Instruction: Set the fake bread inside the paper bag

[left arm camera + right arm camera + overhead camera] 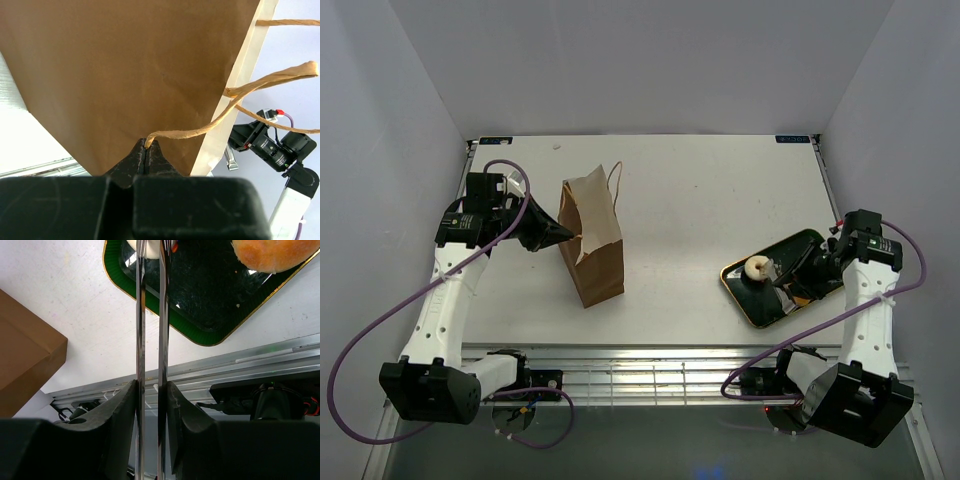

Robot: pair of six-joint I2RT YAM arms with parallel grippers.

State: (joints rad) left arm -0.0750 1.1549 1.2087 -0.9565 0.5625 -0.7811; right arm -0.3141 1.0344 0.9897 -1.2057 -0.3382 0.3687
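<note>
The brown paper bag (592, 243) stands upright at the table's middle left; it fills the left wrist view (125, 70). My left gripper (563, 235) is shut on one of its cord handles (200, 131) at the bag's top edge, with the fingertips (156, 150) pressed together. My right gripper (812, 264) is shut on thin metal tongs (141, 315) that reach over the dark green tray (798, 245). A pale ring pastry (757, 268) lies on the tray by the tong tips. A golden bun (272, 252) lies on the tray (200, 315) to the right of the tongs.
Grey walls close in the table on three sides. A metal rail (670, 365) runs along the near edge between the arm bases. The bag's bottom corner (25, 365) shows at the left of the right wrist view.
</note>
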